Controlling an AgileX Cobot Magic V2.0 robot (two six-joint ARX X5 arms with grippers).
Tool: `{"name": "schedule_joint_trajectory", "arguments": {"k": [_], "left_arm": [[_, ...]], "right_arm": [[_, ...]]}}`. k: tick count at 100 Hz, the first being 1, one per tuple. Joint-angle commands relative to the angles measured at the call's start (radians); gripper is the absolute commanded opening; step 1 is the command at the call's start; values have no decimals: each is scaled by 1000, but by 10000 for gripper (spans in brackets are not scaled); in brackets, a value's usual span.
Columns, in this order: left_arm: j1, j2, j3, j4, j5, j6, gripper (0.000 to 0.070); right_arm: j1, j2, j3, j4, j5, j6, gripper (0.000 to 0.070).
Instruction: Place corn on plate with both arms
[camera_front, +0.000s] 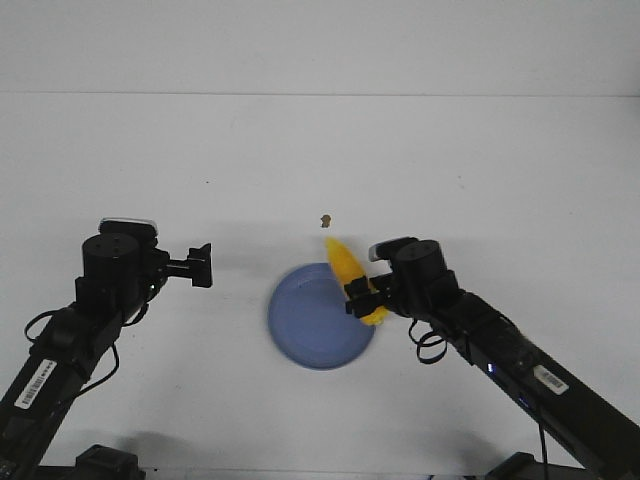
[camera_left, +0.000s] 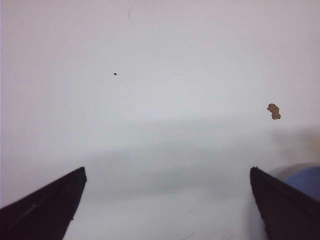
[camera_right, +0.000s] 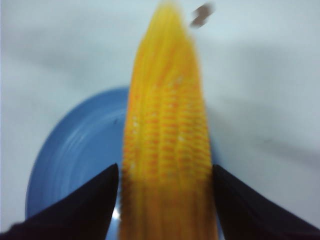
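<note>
Yellow corn (camera_front: 352, 277), tip pointing away, seemingly just above blue plate's (camera_front: 300, 335) right rim.

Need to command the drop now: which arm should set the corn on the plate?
Right. Its tool is already releasing the corn over the plate rim; the left tool is open, empty, off to the side.

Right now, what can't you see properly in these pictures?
- Corn: right wrist view blurs its tip; the bottom edge cuts off its thick end.
- Corn over the plate: front view can't show whether it touches; the right tool covers part of it.
- Plate: left wrist view shows only a sliver behind one finger of the left tool.
- Brown speck: too small to identify.
</note>
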Motion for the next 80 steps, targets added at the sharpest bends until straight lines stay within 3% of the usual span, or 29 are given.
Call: {"name": "schedule_joint_trajectory", "arguments": {"k": [1, 5, 13, 30, 53, 68, 80], "left_arm": [[-2, 5, 11, 4, -4, 11, 700], [-2, 5, 11, 4, -4, 11, 700], [-2, 5, 11, 3, -4, 11, 700], [-2, 5, 11, -9, -4, 10, 700], [3, 2, 11, -18, -4, 8, 700], [6, -23, 11, -18, -4, -1, 700], [9, -72, 9, -17, -5, -21, 700]], "right_arm": [[44, 32, 11, 13, 29, -12, 413], [61, 38, 11, 13, 34, -12, 476], [91, 48, 11, 16, 34, -12, 700], [92, 14, 12, 24, 122, -20, 700], [-9, -211, 11, 12, 257, -146, 700], [-121, -411, 9, -75, 355, -242, 700], [-216, -536, 6, -171, 375, -304, 700]]}}
